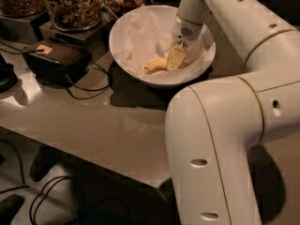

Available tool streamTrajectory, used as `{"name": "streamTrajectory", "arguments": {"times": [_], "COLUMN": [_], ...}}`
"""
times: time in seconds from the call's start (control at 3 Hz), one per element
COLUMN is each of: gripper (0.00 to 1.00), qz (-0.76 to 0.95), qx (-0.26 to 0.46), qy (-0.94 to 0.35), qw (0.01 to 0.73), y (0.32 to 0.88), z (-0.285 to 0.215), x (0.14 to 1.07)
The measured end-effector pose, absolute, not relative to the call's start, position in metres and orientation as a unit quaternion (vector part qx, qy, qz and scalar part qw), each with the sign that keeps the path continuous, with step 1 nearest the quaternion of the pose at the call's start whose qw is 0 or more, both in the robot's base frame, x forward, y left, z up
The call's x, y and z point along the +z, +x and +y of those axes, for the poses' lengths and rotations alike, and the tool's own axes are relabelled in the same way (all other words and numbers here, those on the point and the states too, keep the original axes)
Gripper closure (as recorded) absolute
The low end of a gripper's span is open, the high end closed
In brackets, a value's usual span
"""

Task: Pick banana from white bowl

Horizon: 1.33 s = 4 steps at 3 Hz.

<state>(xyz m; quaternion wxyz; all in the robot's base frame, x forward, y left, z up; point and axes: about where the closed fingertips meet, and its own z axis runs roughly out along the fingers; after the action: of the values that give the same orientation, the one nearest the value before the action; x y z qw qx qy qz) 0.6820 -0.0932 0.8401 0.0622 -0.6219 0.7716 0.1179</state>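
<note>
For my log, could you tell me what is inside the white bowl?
The white bowl holds crumpled paper, the banana, and the gripper, which hides part of the banana.

arm (220,125) bent, claw (176,60) pointing down

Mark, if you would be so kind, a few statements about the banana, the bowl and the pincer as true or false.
1. The banana lies inside the white bowl. True.
2. The pincer hangs high above the table, far from the bowl. False: it is down inside the bowl, right at the banana.
3. The jars of nuts stand at the upper left of the picture, beyond the bowl. True.
4. The bowl is lined with dark cloth. False: the lining is crumpled white paper.
5. A dark box with cables sits on the table, to the left of the bowl in the picture. True.
</note>
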Motion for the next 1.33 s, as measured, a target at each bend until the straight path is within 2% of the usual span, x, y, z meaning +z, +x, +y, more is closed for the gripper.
{"name": "streamTrajectory", "arguments": {"times": [0.33, 1.33], "gripper": [1.00, 1.00], "qz": [0.772, 0.760], "qx": [0.116, 0.093], "qy": [-0.621, -0.627], "qw": [0.066, 0.141], "y": [0.683, 0.663], "z": [-0.093, -0.083], "x": [0.842, 0.903]}}
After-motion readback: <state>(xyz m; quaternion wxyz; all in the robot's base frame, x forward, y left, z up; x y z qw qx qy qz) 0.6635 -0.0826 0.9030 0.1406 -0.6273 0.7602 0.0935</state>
